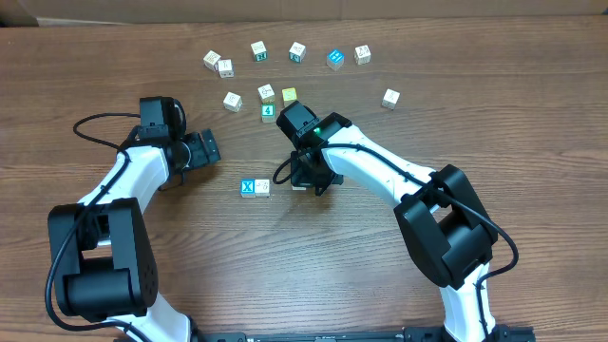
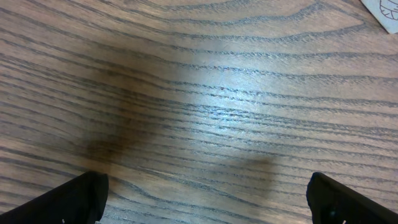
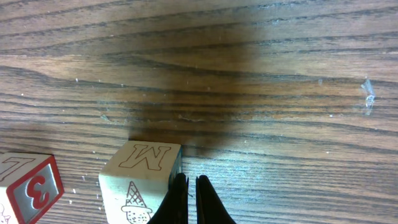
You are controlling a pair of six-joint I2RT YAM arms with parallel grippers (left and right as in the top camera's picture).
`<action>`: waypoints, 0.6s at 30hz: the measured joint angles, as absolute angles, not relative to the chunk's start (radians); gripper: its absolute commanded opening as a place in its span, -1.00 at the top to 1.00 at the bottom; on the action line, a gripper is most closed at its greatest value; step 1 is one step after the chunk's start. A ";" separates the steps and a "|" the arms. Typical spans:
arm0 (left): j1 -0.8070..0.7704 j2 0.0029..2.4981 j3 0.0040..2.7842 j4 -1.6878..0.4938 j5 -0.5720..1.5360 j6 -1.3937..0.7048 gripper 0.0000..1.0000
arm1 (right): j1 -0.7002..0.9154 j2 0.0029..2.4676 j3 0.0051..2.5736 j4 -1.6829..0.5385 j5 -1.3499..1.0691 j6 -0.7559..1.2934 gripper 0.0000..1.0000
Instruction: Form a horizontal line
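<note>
Abt half done: X cube (image 1: 248,187) & cream cube (image 1: 262,187) touch, M cube (image 3: 140,180) sits apart at their 3 o'clock beside clenched, empty right gripper (image 3: 189,183), left gripper (image 2: 205,193) released, 4th cube not yet fetched.

— What's the table (image 2: 249,93) made of?
— Wood, or a wood-look top. It's brown with strong dark grain, smooth, and has a soft sheen where the light falls on it.
— And the pale cube (image 3: 140,180)?
— Bare light wood, matt, with thin line print on its faces. The red-faced cube (image 3: 31,186) has one painted face, slightly glossy, with a pale rim.
— The arms (image 1: 128,176)?
— Hard shells in white and black, plastic by the look, smooth and a bit shiny. The fingers (image 2: 68,202) are black and matt.
</note>
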State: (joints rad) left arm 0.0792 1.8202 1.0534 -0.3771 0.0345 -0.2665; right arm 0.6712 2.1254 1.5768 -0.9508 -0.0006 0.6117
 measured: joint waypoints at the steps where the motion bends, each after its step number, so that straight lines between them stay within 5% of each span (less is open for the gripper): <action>1: 0.079 1.820 1.053 -0.377 0.035 -0.266 -0.99 | 0.671 2.125 1.577 -0.951 -0.001 0.612 0.93; 18: 0.079 1.820 1.053 -0.377 0.035 -0.266 -0.99 | 0.671 2.125 1.577 -0.951 0.074 0.614 0.92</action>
